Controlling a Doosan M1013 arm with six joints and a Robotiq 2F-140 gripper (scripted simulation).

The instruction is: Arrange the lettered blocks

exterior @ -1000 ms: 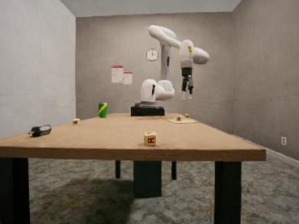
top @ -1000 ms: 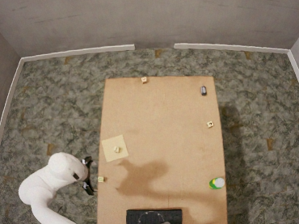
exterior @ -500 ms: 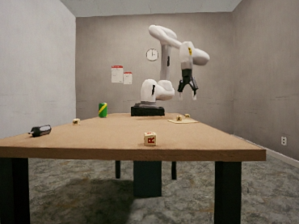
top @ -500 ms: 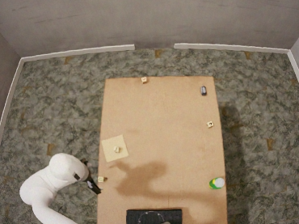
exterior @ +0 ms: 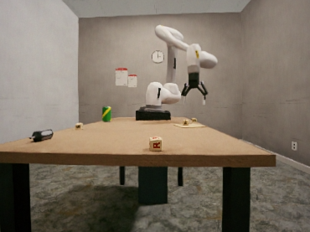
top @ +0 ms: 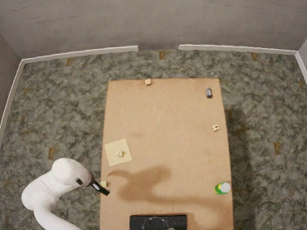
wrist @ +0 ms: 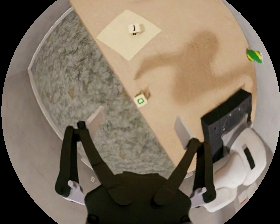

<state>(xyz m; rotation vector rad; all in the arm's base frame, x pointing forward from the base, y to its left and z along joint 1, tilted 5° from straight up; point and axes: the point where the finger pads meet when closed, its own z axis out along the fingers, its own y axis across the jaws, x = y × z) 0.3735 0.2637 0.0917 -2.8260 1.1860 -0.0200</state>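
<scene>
A pale square mat (top: 112, 159) (exterior: 199, 126) (wrist: 115, 37) lies near the table's left edge. One small block (top: 119, 153) (exterior: 185, 121) (wrist: 134, 28) sits on it with a dark mark on top. A second block (top: 104, 183) (exterior: 193, 120) (wrist: 141, 100) with a green letter on top sits off the mat at the table's edge. A third block (top: 148, 82) (exterior: 155, 143), showing a red R on its side, sits at the far end. A fourth block (top: 216, 128) (exterior: 79, 126) sits by the right edge. My gripper (top: 100, 188) (exterior: 193, 95) (wrist: 140, 117) is open and empty. It hangs high over the table's left edge, close to the green-letter block.
A dark cylinder (top: 209, 93) (exterior: 42, 135) lies at the far right of the table. A green can (top: 222, 188) (exterior: 106, 114) (wrist: 254, 55) stands near the right edge by the black robot base (top: 158, 222) (exterior: 152, 115) (wrist: 225, 122). Carpet lies beyond the table edge.
</scene>
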